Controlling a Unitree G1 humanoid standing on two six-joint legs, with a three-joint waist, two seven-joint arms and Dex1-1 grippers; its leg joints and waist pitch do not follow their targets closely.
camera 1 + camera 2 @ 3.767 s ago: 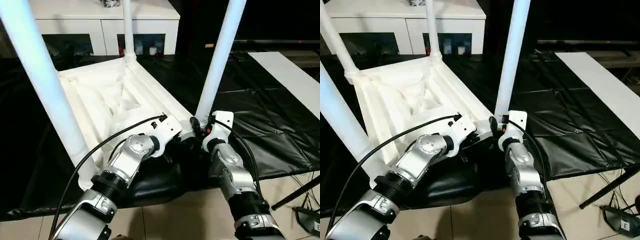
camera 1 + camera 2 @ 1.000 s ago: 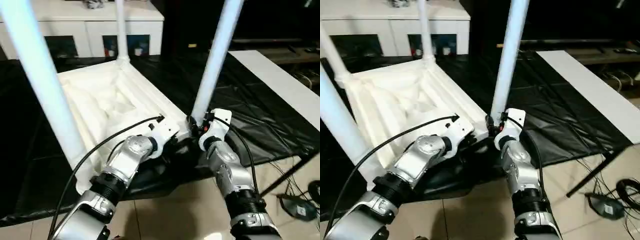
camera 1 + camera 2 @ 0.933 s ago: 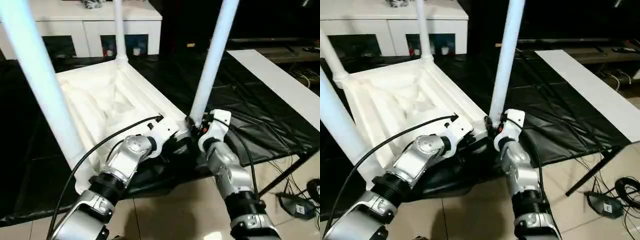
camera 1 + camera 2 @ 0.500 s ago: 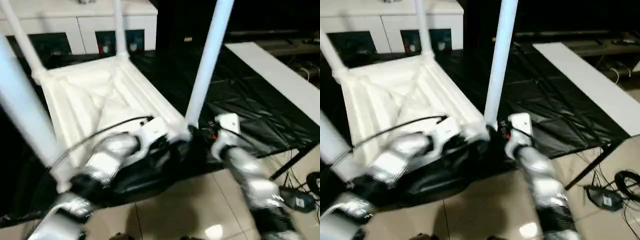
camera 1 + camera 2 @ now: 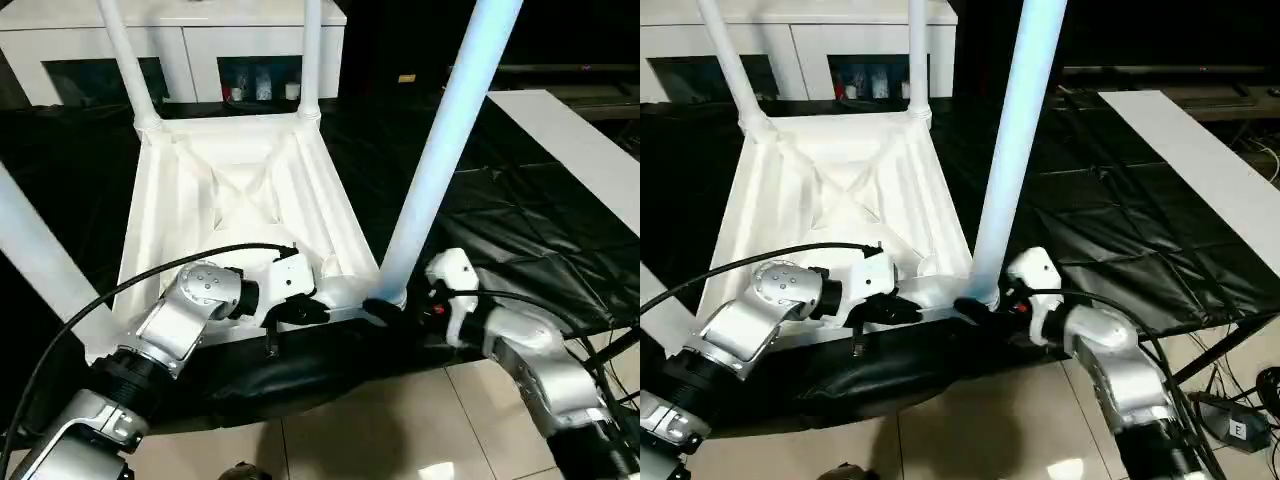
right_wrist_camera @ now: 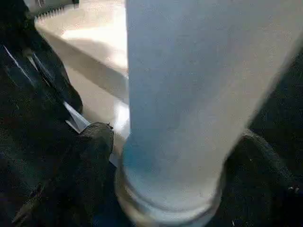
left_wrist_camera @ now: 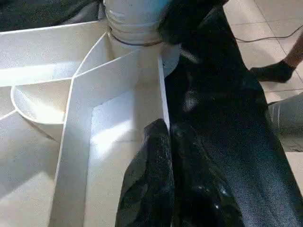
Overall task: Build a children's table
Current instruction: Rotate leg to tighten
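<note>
White tabletop (image 5: 235, 215) lies upside down at frame centre-left in the head views, ribbed underside up, resting on a black sheet (image 5: 520, 230) that covers a table. Four white legs stand up out of the corner sockets: near right leg (image 5: 440, 150) runs from lower centre up past the top edge; far right leg (image 5: 310, 60) at top centre; far left leg (image 5: 125, 65) at upper left; near left leg (image 5: 40, 260) crosses the left edge, close to the camera.

Left gripper (image 5: 318, 312) sits low centre at the tabletop's near rim, just left of the near right leg's base. Its two black fingers (image 7: 151, 184) are pressed together on the thin rim wall, one inside, one outside, so it is clamped on the tabletop edge.

Right gripper (image 5: 385, 308) is at the foot of the near right leg, coming in from the right. Its fingers (image 6: 94, 142) stand wide apart on either side of the leg's base at the socket; whether they actually press on the leg can't be told.

White cabinet (image 5: 200, 45) with dark glass doors spans the top left. A white board (image 5: 570, 150) lies along the right edge. Beige floor tiles (image 5: 380, 440) fill the bottom. A person's foot in a dark sock (image 7: 274, 71) shows at the right edge of the left wrist view.
</note>
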